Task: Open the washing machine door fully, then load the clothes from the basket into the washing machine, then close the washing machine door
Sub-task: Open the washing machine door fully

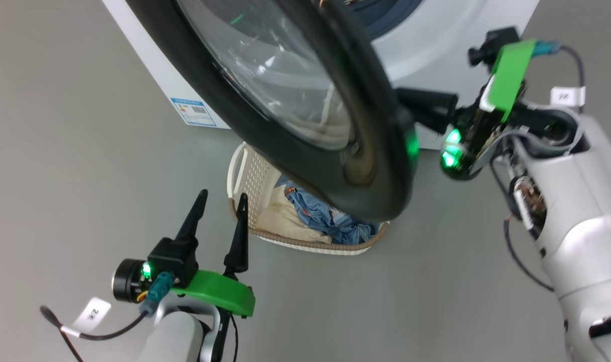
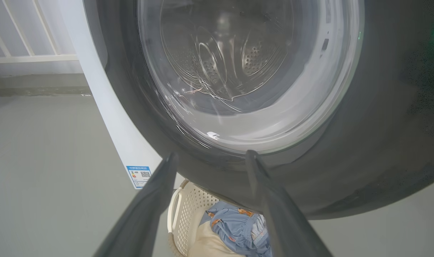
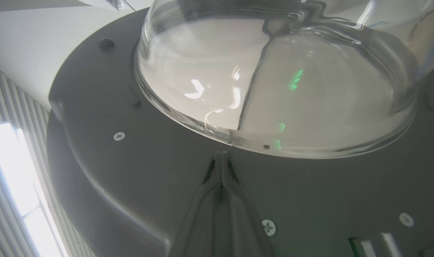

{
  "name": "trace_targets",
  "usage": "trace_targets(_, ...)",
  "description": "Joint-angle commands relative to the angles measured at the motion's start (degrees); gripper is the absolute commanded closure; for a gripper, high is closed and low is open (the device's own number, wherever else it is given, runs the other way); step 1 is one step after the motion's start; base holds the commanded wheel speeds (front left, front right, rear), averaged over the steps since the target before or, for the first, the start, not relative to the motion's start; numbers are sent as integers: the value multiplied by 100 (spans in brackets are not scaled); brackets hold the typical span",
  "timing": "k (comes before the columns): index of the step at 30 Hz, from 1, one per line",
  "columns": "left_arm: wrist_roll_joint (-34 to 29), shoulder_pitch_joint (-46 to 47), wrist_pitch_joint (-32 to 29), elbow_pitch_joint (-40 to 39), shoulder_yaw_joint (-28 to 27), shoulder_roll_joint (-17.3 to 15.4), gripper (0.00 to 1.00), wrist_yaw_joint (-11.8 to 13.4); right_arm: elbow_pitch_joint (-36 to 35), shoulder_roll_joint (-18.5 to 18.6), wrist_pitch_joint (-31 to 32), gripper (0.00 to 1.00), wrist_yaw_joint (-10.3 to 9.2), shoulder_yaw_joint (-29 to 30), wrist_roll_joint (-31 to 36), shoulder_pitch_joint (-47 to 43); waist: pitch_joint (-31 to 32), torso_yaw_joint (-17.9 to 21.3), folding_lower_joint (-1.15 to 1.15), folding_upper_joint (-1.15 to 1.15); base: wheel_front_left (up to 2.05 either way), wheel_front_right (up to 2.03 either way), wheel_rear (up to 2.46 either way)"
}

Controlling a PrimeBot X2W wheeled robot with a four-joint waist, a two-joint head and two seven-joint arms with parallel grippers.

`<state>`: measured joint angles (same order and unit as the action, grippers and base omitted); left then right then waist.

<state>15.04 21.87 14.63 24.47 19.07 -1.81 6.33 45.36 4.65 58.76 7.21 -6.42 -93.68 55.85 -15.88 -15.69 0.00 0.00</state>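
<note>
The left gripper hangs low at the near left over the grey floor. Its two dark fingers are spread apart with nothing between them, pointing away from the robot toward the basket.

In the left wrist view this gripper aims at the lower rim of the door, with the basket below its tips.

The basket sits on the floor just beyond the left gripper, directly under the door's lower edge, which hides its far right part. Its long side runs left to right. The clothes lie inside it, a crumpled blue piece to the right of a cream one.

The door stands swung out from the washing machine. In the head view its black rim slants from upper left to lower right, with the outer face toward the left gripper.

On the right, the right gripper points left at the door's inner side. In the right wrist view its fingers are pressed together and grip nothing. Their tips are at the dark inner face, just below the glass dome; I cannot tell whether they touch it.

Farthest back is the white washing machine, with a blue label at its lower left corner.
</note>
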Motion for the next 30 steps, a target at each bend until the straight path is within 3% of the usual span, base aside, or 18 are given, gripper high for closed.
trace_targets(1, -4, -75, 37, -70, -190, -107, 0, -7, -252, -176, -24, 100, 28, -234, -200, -139, 78, -36, 0, 0, 0, 0, 0)
trace_targets(18, 0, -162, 37, 58, -254, -107, 0, -20, -1001, -177, -1045, 100, 28, -2338, -2081, -995, 396, -108, 0, 0, 0, 0, 0)
trace_targets(30, 3, -190, 37, 99, -325, -107, 0, -3, -1085, -177, -1631, 100, 28, -2958, -2572, -1135, 509, -82, 0, 0, 0, 0, 0)
